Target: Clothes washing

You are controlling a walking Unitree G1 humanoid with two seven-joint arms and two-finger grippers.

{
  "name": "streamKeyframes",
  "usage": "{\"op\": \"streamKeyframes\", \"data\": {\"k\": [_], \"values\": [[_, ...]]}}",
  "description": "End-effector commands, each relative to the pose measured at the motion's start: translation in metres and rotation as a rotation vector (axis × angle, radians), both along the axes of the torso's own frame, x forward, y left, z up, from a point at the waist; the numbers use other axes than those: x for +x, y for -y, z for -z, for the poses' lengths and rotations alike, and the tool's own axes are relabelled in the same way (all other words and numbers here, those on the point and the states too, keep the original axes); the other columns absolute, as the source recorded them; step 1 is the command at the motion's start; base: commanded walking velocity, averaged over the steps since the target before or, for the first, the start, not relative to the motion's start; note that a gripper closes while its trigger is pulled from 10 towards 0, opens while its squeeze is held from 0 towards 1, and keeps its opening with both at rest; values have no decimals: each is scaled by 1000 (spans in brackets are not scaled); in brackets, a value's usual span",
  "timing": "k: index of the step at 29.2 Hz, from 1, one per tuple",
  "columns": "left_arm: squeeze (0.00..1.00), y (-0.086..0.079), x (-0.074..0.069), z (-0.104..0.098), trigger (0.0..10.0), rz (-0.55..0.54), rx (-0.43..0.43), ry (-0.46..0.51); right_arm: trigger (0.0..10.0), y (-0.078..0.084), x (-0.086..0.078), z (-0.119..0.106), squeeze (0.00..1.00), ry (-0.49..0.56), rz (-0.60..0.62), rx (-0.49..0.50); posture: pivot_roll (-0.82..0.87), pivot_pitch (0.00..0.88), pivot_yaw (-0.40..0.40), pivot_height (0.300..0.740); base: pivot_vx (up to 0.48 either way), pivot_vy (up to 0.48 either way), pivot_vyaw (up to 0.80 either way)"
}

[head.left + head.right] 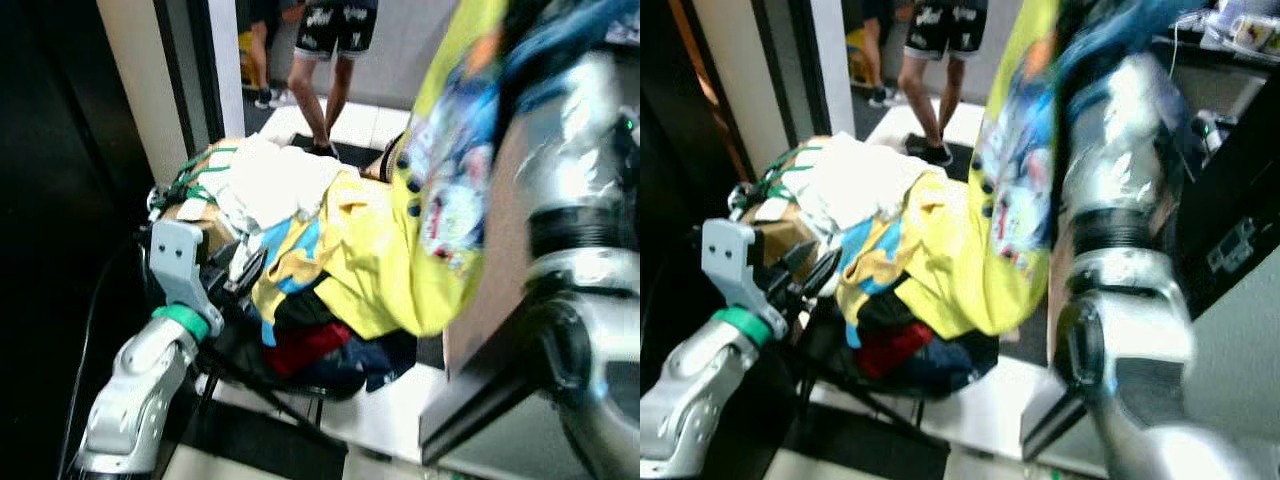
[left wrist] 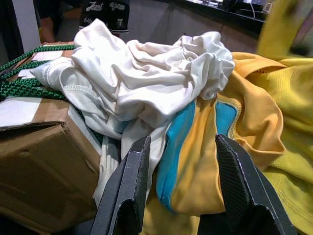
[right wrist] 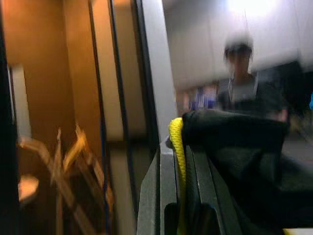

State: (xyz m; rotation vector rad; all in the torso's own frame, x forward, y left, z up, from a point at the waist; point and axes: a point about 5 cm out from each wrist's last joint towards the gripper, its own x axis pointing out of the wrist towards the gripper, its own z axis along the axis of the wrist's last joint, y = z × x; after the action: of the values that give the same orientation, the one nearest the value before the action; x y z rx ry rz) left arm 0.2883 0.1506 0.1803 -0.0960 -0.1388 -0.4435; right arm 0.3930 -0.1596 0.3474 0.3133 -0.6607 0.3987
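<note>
A heap of clothes rests on a low dark stand: a white garment [image 1: 270, 180] on top, a yellow and blue shirt [image 2: 195, 147] under it, and red [image 1: 310, 345] and navy [image 1: 370, 365] pieces lower down. My left gripper [image 2: 181, 147] is open at the heap's left side, its fingers [image 2: 132, 186] straddling the blue and yellow edge without gripping it. My right arm [image 1: 580, 250] is raised high, and a yellow printed garment [image 1: 440, 200] hangs from it over the heap. In the right wrist view the right gripper [image 3: 183, 161] is shut on that garment's yellow hem [image 3: 177, 147] and some dark cloth.
A cardboard box [image 2: 39, 161] with green cord stands against the heap's left side. A person's legs [image 1: 320, 70] stand behind the heap in a doorway. A dark panel [image 1: 480, 380] rises at the right, close to my right arm. White floor [image 1: 380, 410] lies below.
</note>
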Motion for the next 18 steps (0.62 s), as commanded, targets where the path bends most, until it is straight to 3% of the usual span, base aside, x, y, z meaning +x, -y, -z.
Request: {"op": "streamKeyframes", "data": {"k": [1,2,3,11,16,18], "values": [[0,0,-2,3,10000,-8,3,-16,0,-4,-3,23,0,-60,-14,57,70,0,8,740,0,0,0],[0,-1,-2,3,10000,-15,2,-17,7490,-9,-5,40,0,-105,-27,70,69,0,12,740,0,0,0],[0,-1,-1,3,10000,-20,2,-17,10000,-13,-8,54,0,-142,-37,73,69,0,12,740,0,0,0],[0,-5,1,2,10000,-44,7,-18,10000,-19,-23,70,0,-162,-49,118,63,0,18,740,0,0,0],[0,-4,2,2,10000,-51,11,-17,10000,-12,-30,75,0,-180,-18,139,63,0,18,740,0,0,0],[0,-5,2,3,10000,-59,14,-19,10000,1,-35,69,0,-167,32,141,63,0,14,740,0,0,0]]}}
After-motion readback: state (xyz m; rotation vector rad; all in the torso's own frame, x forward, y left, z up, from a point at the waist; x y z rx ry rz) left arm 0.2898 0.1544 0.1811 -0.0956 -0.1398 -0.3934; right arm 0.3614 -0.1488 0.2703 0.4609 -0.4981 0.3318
